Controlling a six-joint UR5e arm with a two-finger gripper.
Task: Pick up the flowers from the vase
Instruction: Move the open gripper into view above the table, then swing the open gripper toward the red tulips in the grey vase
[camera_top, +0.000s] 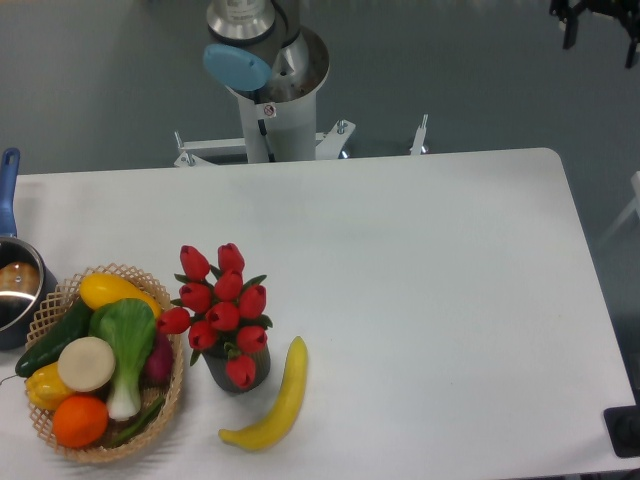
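Nearby: basket (60, 440) left of flowers (222, 300) | banana (275, 405) beside vase (255, 372) | tool partly seen

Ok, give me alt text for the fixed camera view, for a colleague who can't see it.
Red tulip flowers stand in a dark vase near the white table's front left, between a wicker basket of produce and a banana. The gripper is only partly visible, at the top right corner, as is the arm's base.

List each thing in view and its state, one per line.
flowers: standing in the vase, not yet lifted
vase: upright, beside the basket
banana: lying flat, apart from the vase
basket: full of vegetables and fruit
pot: at table's left edge, partly cut off
gripper: open, partly in view at the top right corner
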